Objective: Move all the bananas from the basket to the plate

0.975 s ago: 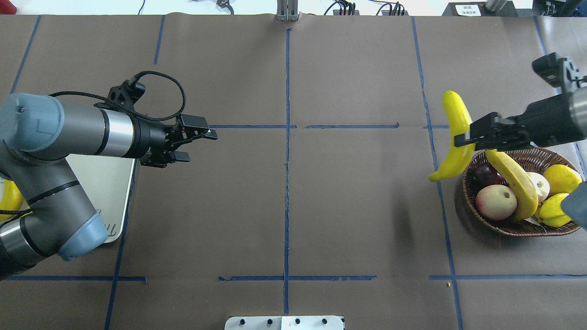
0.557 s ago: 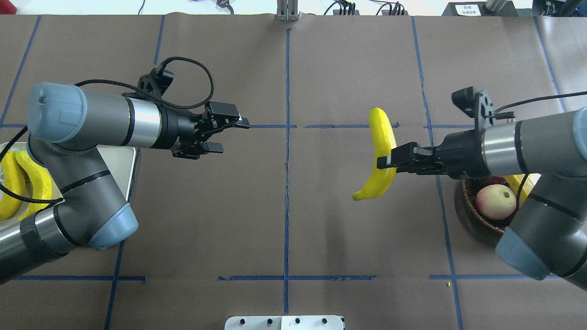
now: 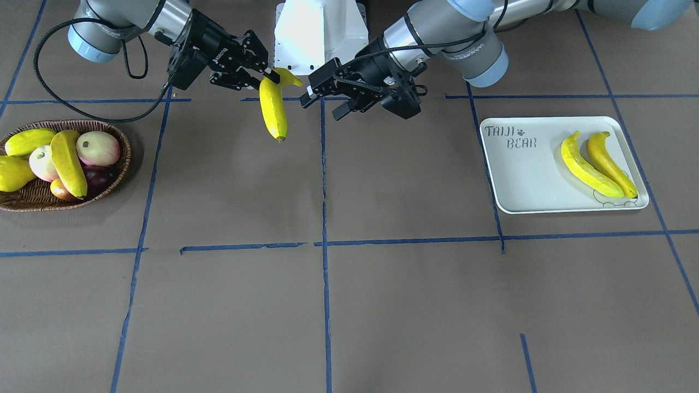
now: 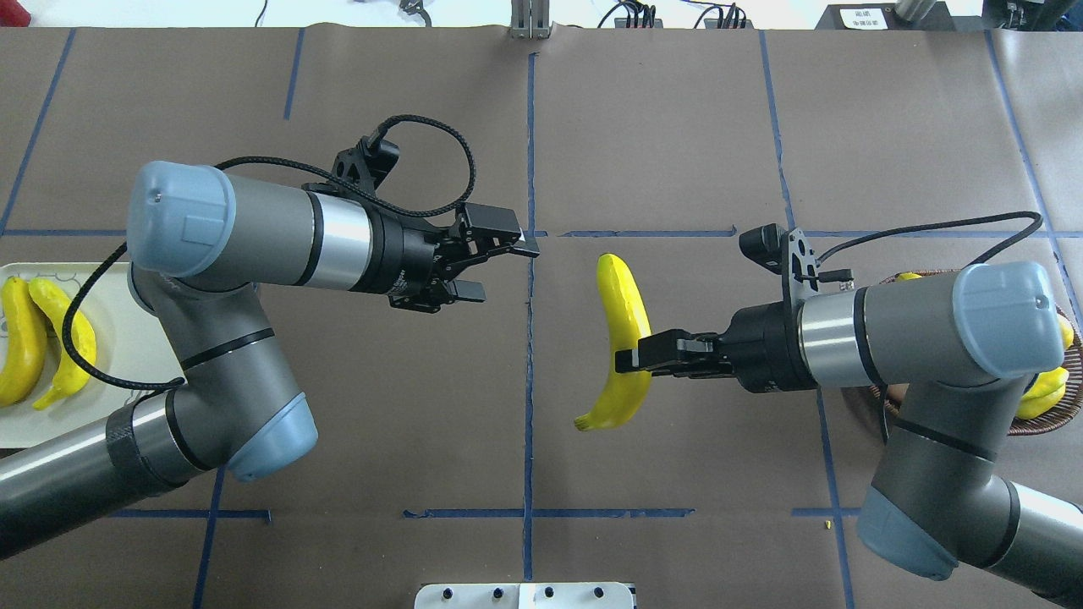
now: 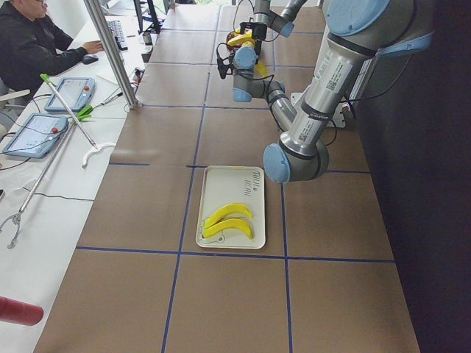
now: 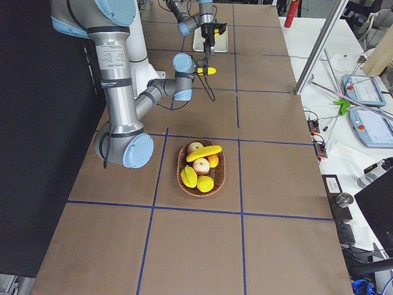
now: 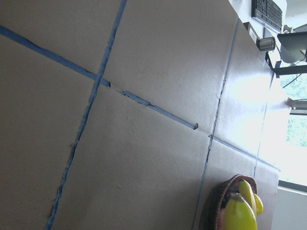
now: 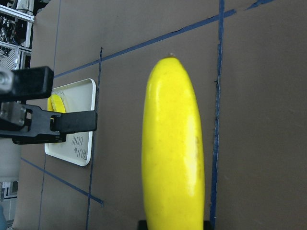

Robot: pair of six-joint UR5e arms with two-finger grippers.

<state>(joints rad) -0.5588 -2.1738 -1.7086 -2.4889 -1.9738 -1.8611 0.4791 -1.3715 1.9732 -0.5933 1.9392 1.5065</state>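
While the right gripper (image 4: 628, 359) stays clamped across the middle of a banana (image 4: 620, 292), it has carried the fruit leftward in the overhead view, from above the basket (image 4: 1042, 427) at the right edge to just right of the centre tape line. The left gripper (image 4: 508, 271), fingers apart and empty, has advanced rightward to face it. The banana is smooth, bright yellow and curved, lifted off the table. Two bananas (image 4: 21, 338) lie side by side on the plate (image 4: 127, 364) at left; another banana (image 3: 68, 155) remains in the basket.
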